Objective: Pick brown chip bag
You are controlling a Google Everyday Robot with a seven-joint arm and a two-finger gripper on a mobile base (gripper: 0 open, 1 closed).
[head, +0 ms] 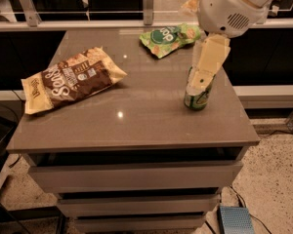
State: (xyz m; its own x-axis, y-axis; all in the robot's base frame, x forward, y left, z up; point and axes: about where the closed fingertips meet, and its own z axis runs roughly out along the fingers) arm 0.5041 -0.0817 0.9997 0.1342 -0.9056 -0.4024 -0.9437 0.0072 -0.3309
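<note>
The brown chip bag (71, 79) lay flat on the left part of the table (136, 116), near the left edge, its long side slanting up toward the right (dark brown in the middle, cream-yellow at both ends, with white script across it). It was well apart from everything else on the top. Below the tabletop, the fronts of drawers (136, 177) showed one under another. Farther right, near the back edge, a green snack bag (168, 37) lay crumpled. To the right of that and nearer the front stood a green can (196, 100), upright, close to the table's right edge. The gripper (202, 77) hung pointing downward directly in front of the can's upper half, covering it in this view; whether it touched the can could not be told, but it was spread. Above it, the arm's rounded white housing (229, 9) filled the upper right, well away from the brown chip bag.
</note>
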